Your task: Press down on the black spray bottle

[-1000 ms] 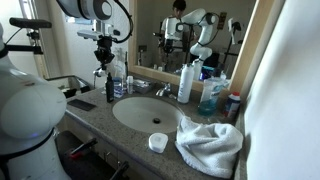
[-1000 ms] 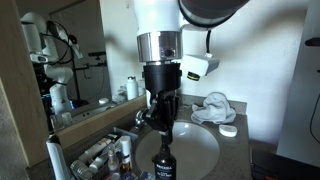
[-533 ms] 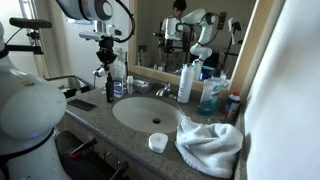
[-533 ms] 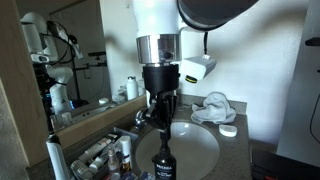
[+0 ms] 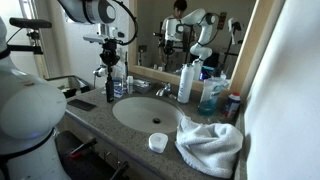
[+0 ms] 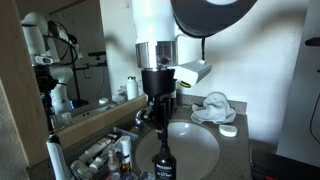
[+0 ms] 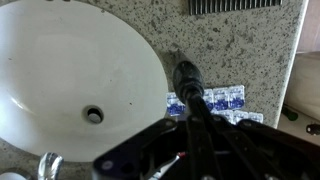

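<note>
Black spray bottle (image 6: 163,160) — slim, dark, narrow-headed — stands beside the sink (image 7: 70,70); fingers (image 6: 160,120) closed together above it.

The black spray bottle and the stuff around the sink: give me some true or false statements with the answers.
1. The black spray bottle stands on the counter beside the sink. True.
2. The gripper holds the white towel. False: it is shut, right above the black spray bottle, and the white towel lies on the counter.
3. The tall white bottle has a white top. True.
4. The small white cap lies in the sink. False: it lies on the counter, beside the white towel.
</note>
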Controlling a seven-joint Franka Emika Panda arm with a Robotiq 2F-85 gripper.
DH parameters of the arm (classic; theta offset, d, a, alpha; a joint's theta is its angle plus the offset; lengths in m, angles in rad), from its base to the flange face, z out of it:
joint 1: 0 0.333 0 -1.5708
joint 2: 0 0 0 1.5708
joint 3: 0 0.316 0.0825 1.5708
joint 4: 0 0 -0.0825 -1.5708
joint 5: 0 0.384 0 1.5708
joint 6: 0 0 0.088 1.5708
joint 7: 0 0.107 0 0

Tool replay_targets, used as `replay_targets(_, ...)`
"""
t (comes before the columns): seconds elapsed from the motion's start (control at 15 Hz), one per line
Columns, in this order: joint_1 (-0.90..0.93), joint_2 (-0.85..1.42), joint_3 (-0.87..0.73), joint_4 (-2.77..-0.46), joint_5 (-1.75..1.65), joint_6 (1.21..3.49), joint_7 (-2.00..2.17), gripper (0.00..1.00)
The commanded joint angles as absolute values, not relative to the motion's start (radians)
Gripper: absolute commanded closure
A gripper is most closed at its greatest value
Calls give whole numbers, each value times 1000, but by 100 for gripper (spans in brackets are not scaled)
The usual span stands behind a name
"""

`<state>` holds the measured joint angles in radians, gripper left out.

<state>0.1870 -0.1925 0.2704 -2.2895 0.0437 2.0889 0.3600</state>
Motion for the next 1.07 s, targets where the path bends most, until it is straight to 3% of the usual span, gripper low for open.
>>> replay_targets(0.0, 185, -181, 262, -2287, 34, 2103, 373, 95)
replay_targets(1.0, 199, -130, 291, -2292, -24, 2094, 432, 95)
